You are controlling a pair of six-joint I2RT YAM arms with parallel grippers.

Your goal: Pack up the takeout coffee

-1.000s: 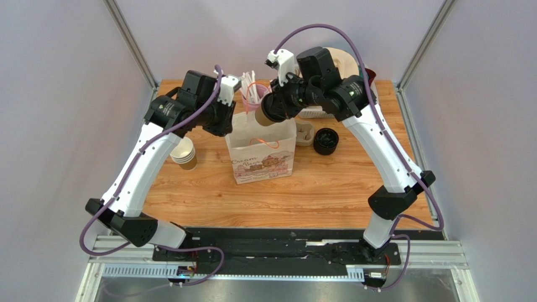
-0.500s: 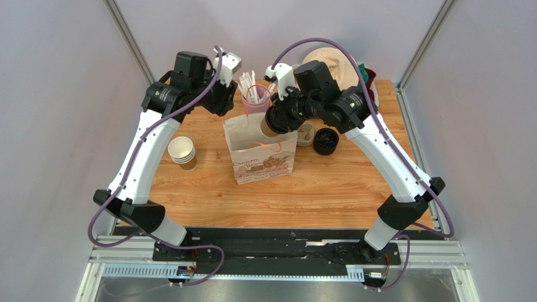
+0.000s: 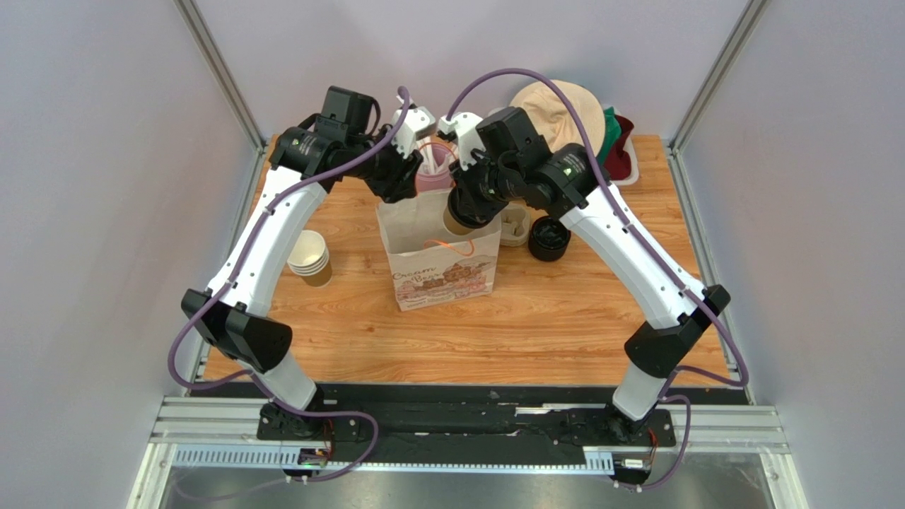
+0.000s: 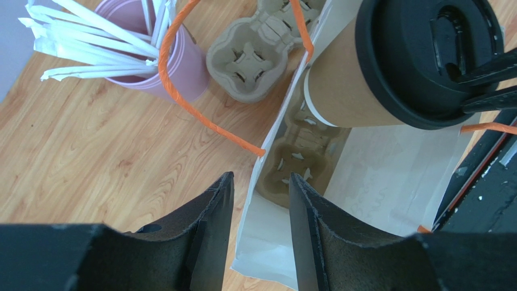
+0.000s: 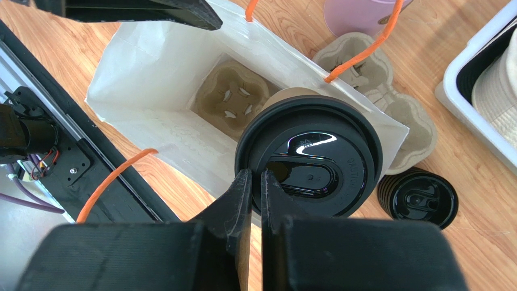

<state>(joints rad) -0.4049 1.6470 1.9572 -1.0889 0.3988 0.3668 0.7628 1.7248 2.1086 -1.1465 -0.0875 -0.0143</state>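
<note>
Honestly, the right tool (image 5: 255, 176) pinches the coffee cup (image 4: 340, 91) only by its lid (image 5: 309, 160) rim above the bag (image 5: 139, 66), left tool (image 4: 261, 179) spread, so the lid might pop loose.

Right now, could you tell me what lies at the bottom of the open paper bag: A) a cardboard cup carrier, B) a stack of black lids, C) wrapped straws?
A: both wrist views show a moulded cup carrier on the floor of the paper bag.
</note>
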